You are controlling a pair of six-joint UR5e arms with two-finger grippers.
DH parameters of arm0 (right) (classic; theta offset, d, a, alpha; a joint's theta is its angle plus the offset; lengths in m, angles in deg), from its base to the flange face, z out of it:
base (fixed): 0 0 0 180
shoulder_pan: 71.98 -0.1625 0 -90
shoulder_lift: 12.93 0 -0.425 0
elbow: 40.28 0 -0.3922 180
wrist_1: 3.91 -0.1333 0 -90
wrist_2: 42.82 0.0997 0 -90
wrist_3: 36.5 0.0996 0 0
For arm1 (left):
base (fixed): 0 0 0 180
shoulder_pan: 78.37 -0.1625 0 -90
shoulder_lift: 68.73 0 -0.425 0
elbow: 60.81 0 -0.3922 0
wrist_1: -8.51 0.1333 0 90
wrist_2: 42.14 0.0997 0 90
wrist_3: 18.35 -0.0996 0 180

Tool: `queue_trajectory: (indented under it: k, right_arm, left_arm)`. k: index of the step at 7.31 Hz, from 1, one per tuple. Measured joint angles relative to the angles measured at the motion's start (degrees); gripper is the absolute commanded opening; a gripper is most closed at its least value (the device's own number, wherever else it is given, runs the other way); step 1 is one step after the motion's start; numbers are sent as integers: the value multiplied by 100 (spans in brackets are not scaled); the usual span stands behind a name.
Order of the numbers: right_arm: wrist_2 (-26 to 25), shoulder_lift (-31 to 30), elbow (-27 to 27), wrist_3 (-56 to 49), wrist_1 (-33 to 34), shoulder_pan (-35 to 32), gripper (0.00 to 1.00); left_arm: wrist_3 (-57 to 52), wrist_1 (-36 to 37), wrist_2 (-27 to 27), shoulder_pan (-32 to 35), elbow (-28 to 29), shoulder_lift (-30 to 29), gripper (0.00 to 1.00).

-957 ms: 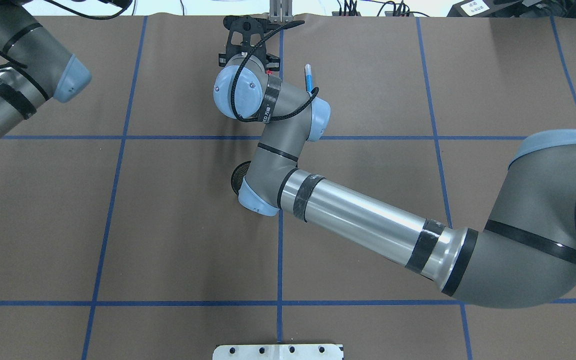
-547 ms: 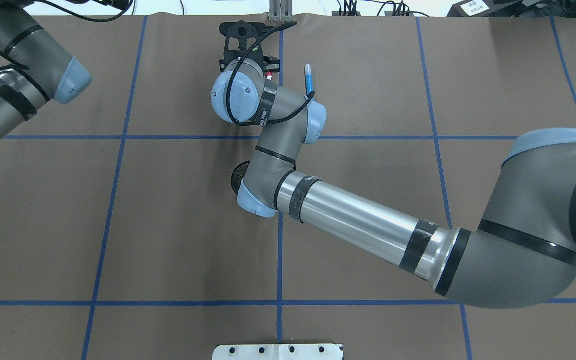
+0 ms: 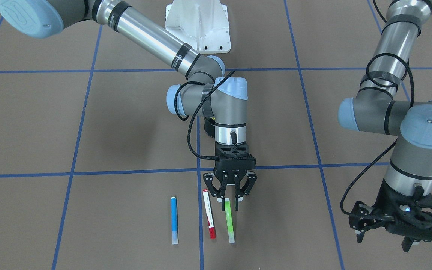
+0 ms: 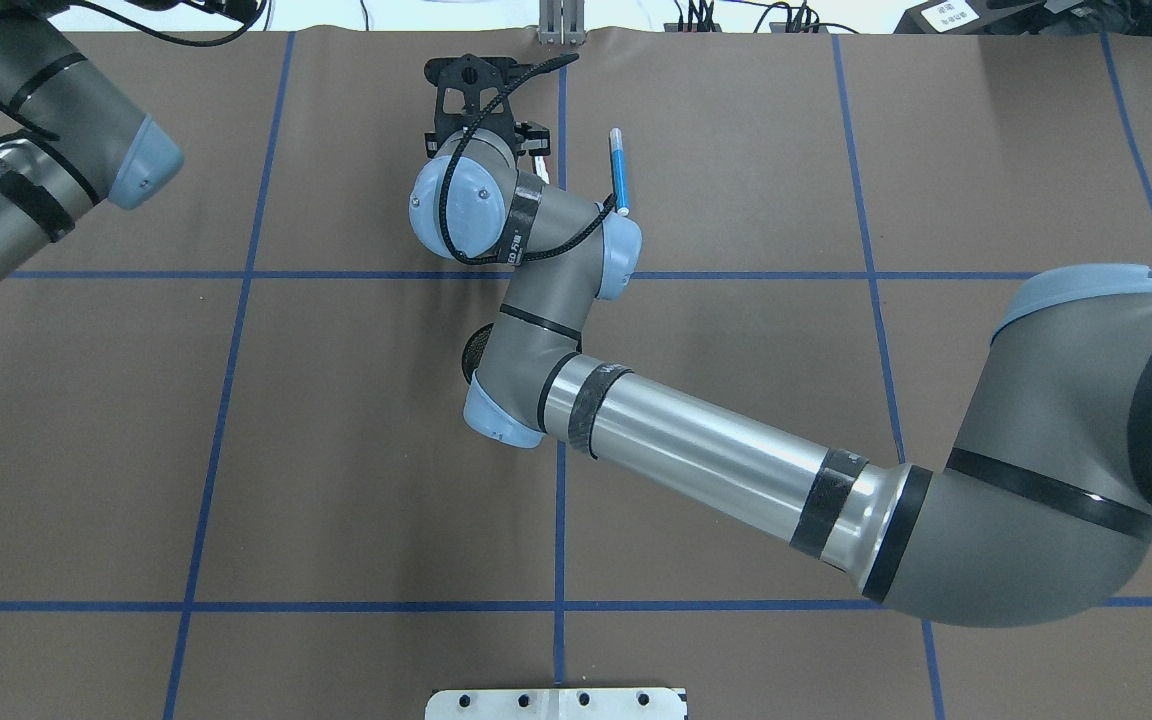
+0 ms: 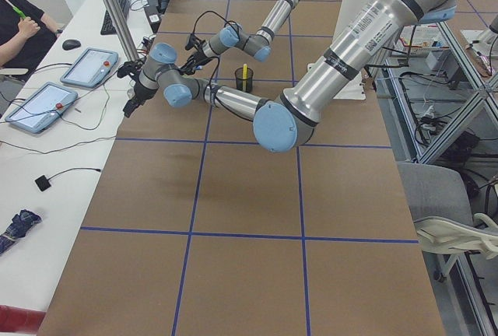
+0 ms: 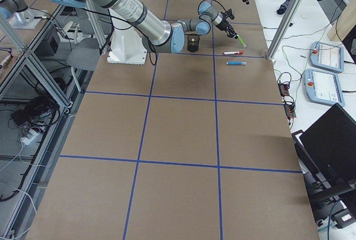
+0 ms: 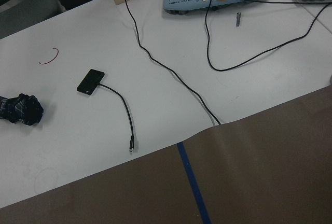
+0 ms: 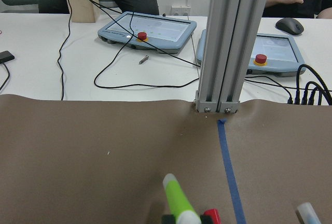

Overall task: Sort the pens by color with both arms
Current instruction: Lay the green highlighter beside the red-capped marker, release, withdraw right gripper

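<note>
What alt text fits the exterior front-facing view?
The right gripper straddles the upper end of a light green pen, beside a red-capped white pen and a blue pen on the brown table. The left gripper hangs open at the view's right.

overhead: behind, down | front: opposite, shares blue pen (image 4: 620, 170) | sides: table (image 5: 249, 196) ends | wrists: close

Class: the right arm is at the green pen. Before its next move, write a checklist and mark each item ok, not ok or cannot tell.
1. Right gripper grips the green pen: not ok, its fingers are opening.
2. Green pen clear of the red pen: ok, a gap shows.
3. Blue pen lies apart: ok.
4. Left gripper open, empty and well away: ok.
5. Yellow pen stands in the black cup: ok.
6. Drop spot marked for green: cannot tell.
</note>
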Motion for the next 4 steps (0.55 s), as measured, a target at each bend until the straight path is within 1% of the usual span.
queue_trajectory:
  k: [1,2,4]
  right_arm:
    - [215,-11,159,-37,-3,-43,100]
    - [614,-48,399,-83,1,-182,100]
    - [1806,-348,979,-127,11,-741,100]
  left_arm:
    - [0,2,2,-17,4,0,100]
    - [14,-1,45,-76,2,-2,100]
    - [442,-73,387,-386,-119,-56,100]
